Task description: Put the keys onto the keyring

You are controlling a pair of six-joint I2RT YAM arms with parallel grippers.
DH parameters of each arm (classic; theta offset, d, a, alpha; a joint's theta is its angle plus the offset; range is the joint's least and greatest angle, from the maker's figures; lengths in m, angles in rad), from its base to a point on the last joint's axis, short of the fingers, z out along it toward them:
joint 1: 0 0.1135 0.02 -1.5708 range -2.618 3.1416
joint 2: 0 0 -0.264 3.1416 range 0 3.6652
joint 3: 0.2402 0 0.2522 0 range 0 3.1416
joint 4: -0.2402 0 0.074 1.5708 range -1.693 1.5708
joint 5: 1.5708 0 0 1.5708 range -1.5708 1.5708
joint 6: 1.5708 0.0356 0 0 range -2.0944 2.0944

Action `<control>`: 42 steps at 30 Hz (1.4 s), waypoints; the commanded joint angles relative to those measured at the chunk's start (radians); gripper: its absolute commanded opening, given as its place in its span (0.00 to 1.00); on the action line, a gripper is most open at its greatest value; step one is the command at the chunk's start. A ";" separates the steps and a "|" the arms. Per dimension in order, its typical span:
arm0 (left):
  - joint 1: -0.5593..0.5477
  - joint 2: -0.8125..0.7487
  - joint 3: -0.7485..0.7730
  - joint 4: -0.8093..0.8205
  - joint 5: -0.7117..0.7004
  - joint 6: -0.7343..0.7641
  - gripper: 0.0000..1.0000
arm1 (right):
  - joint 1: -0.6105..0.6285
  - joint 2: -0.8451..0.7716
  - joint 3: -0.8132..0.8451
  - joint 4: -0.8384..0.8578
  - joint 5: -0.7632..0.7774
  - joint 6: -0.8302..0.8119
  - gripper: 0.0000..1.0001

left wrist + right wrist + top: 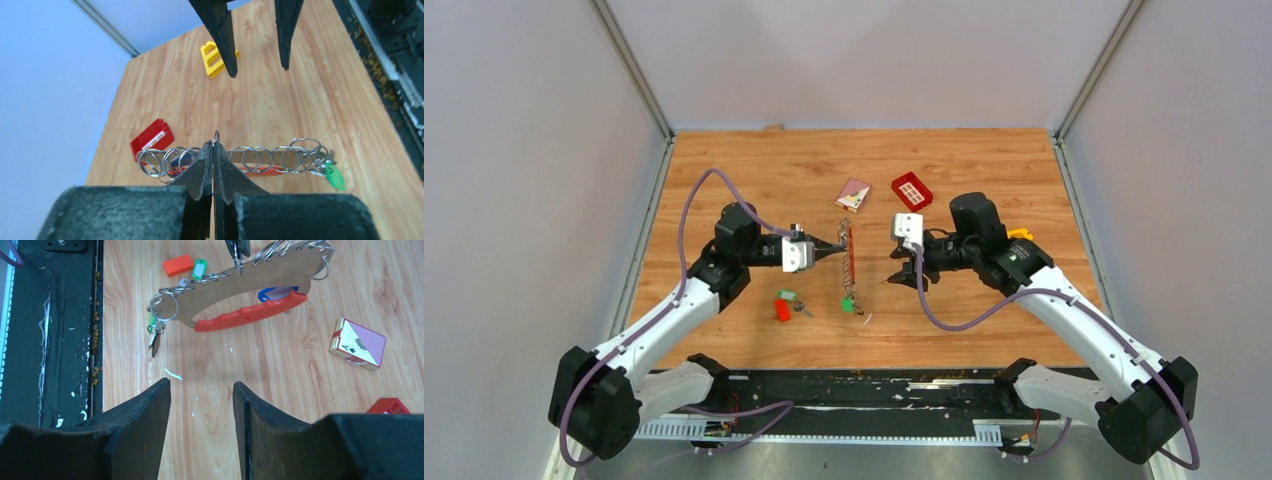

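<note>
Two grippers face each other across the keyring [849,255], near the middle of the tabletop [724,170]. The left gripper [832,250] is clenched on the ringed edge at about mid-length and holds the keyring up off the wood. The right gripper [904,268] is released, with nothing between its jaws, and sits a small gap away on the keyring's other side.

Key relation: the keyring's long axis runs from far edge to near edge, crosswise to both grippers, so the right gripper looks straight at its broad flat side.

The loose key [791,297], green head, lies flat on the tabletop toward the near edge. It is left of the keyring, touching or just beside the red block [783,311]. It is on the left arm's side, but that arm is busy. My read is that the free right arm has to reach past the keyring's near end to get it.

Keyring look:
- Flat tan strip with a red curved arc [250,315] along one long side.
- Row of overlapping silver split rings [250,159] along the other side.
- Blue key head [275,292] shows through the cutout.
- Hanging keys [154,330], green head plus a dark blade, dangle from the end nearest the near edge.

The card deck [853,194] and red tray [911,190] sit toward the far edge, clear of all this.
</note>
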 commanded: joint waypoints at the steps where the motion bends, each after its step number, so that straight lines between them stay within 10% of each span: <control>1: 0.006 -0.062 0.017 -0.097 0.014 0.347 0.00 | -0.003 0.010 0.009 0.040 -0.042 -0.012 0.49; 23: -0.002 -0.104 -0.022 -0.326 -0.098 0.809 0.00 | -0.003 0.056 -0.002 0.031 -0.048 -0.012 0.46; 42: -0.002 -0.083 -0.020 -0.155 -0.072 0.410 0.00 | -0.002 0.055 -0.011 0.038 -0.069 -0.013 0.46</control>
